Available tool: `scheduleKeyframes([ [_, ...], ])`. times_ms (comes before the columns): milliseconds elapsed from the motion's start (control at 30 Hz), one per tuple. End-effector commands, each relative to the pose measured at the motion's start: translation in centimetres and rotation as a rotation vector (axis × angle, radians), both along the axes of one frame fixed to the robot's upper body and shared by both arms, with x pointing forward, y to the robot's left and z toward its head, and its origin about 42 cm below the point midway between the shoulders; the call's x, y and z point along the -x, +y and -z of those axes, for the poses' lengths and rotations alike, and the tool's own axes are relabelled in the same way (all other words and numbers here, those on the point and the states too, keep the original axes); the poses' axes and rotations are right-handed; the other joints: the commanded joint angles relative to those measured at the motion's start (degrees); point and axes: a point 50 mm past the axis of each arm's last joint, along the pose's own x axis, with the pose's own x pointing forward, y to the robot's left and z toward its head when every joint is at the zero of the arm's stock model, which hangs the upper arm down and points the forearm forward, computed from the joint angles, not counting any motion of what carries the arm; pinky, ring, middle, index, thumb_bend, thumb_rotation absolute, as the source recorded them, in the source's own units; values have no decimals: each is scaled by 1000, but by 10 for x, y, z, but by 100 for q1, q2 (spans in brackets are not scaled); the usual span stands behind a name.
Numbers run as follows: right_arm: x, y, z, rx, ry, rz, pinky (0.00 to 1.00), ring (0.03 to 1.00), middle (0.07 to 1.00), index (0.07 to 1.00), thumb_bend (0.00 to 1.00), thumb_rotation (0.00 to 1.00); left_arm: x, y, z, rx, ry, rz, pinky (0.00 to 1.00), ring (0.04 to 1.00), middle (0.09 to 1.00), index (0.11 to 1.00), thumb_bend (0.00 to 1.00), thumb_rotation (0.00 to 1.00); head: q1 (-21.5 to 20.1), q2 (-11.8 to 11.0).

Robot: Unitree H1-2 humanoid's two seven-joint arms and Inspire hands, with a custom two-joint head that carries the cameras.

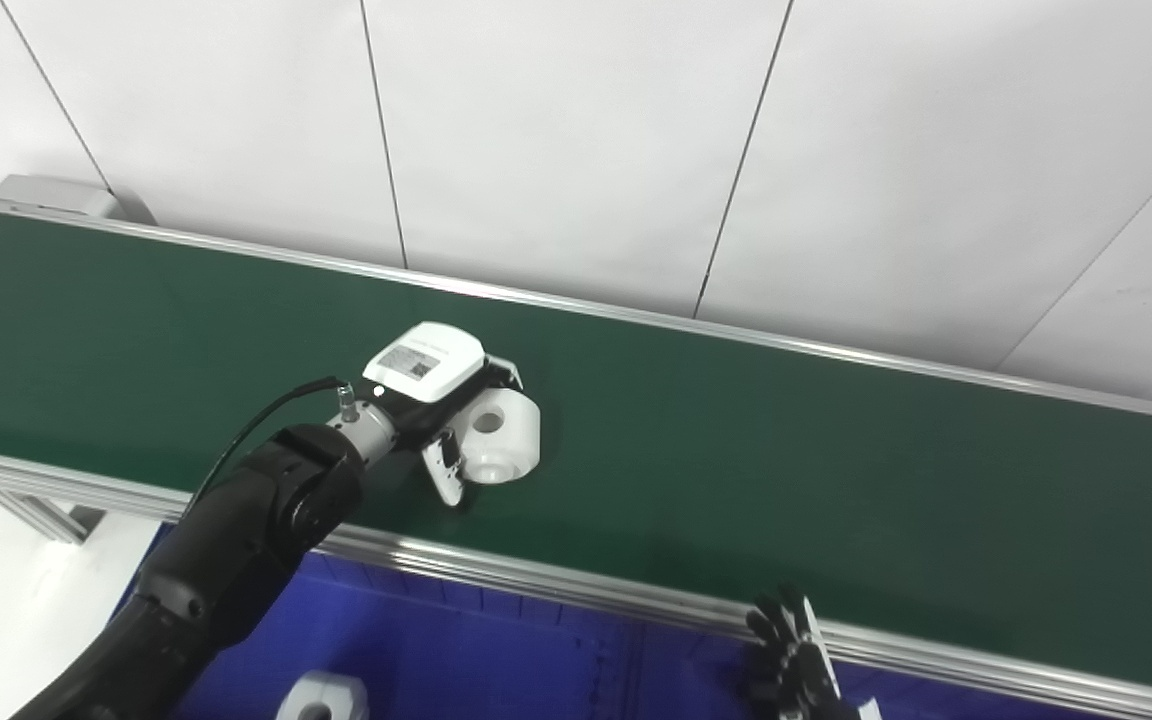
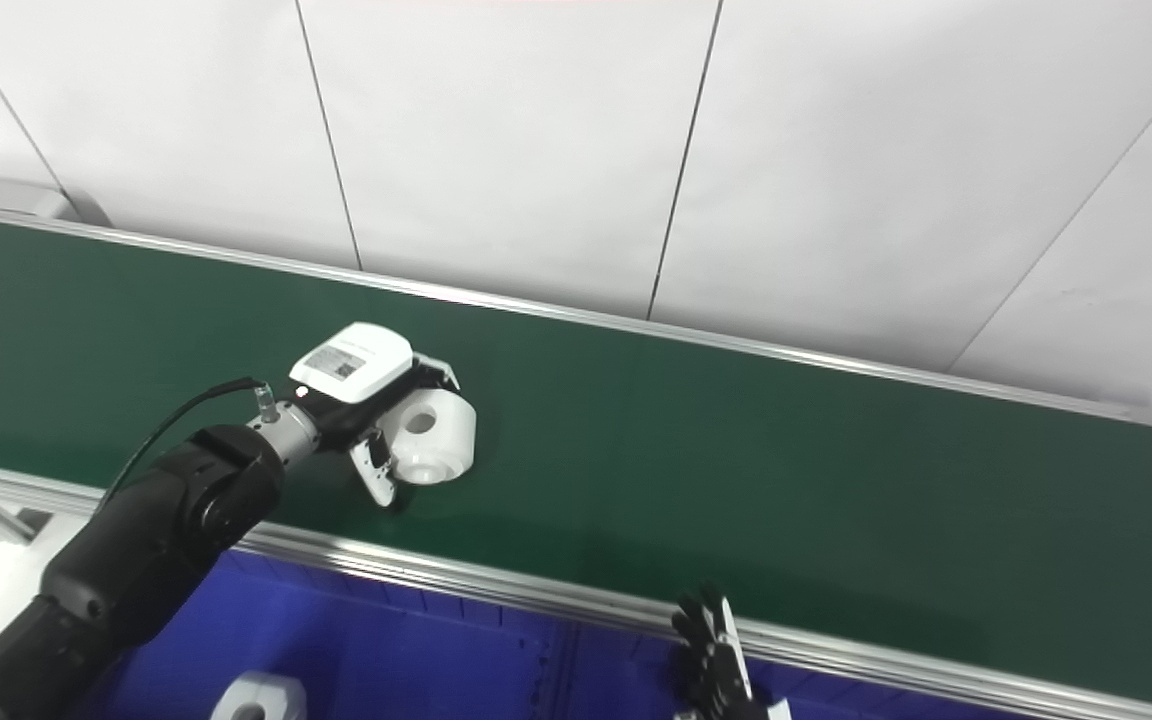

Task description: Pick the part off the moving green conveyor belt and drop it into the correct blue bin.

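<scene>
A white round part (image 1: 501,435) with a hole through its middle lies on the green conveyor belt (image 1: 786,470), about midway across the belt's width. My left hand (image 1: 436,400) reaches over the belt from the lower left. Its thumb (image 1: 446,475) presses the part's near side and its fingers (image 1: 504,372) wrap the far side, so the hand is closed around the part. The same shows in the right eye view, hand (image 2: 366,395) and part (image 2: 431,430). My right hand (image 1: 791,665) is low at the front rail, fingers apart and empty.
A blue bin (image 1: 496,650) sits below the belt's front rail (image 1: 556,585) and holds another white part (image 1: 321,698). A white panelled wall (image 1: 576,140) stands right behind the belt. The belt's left end frame (image 1: 46,190) is at the far left.
</scene>
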Motion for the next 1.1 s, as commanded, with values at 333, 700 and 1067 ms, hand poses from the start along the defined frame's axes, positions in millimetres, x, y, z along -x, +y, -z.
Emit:
scheduleKeyframes([
  [333, 2, 0, -8, -15, -10, -5, 915, 928, 941, 1000, 789, 955, 2, -12, -16, 45, -22, 68, 424, 469, 514, 471, 522, 0, 24, 38],
  [700, 2, -4, -15, -9, -7, -12, 916, 926, 939, 1000, 782, 962, 26, -6, -76, 143, -97, 108, 449, 466, 505, 476, 523, 0, 253, 180],
  [1067, -4, -17, -34, 11, -1, -17, 910, 925, 939, 1000, 791, 968, 132, 4, -93, 288, -58, 111, 435, 458, 498, 478, 523, 0, 521, 755],
])
